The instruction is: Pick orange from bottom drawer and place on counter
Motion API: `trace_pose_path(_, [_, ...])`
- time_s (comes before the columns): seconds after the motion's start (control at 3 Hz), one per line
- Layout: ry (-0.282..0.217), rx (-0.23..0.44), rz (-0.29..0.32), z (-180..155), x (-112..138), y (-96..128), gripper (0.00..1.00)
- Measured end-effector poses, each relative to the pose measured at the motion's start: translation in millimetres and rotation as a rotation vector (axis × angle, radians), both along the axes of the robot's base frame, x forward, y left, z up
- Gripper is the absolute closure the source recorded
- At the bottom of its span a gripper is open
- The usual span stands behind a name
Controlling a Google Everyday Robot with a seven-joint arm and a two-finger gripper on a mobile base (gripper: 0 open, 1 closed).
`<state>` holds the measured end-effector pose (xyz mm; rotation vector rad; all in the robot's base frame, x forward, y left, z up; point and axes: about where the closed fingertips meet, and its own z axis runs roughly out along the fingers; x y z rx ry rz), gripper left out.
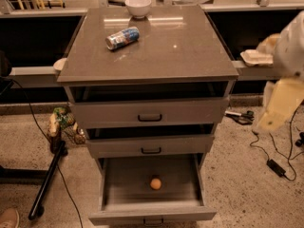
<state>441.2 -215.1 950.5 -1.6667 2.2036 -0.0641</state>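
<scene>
The orange [156,183] lies on the grey floor of the bottom drawer [114,189], which is pulled fully open at the base of the cabinet. The two shallower drawers above it stand partly open. The glossy grey-brown counter [190,46] tops the cabinet. My arm, white and pale yellow, hangs at the right edge of the view, and the gripper [273,120] is at its lower end, to the right of the cabinet, well above and to the right of the orange. Nothing shows in it.
A blue-and-white can [122,37] lies on its side on the counter and a white bowl [138,6] stands at its back edge. Cables [275,165] and a black plug lie on the floor at the right. A black pole [47,184] leans at the left.
</scene>
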Motion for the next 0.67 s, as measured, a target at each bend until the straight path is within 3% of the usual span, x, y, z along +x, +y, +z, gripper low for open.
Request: trace_pose_path(0.67, [0.049,0.242,-0.009,-125.7,-6.2,8.4,0.00])
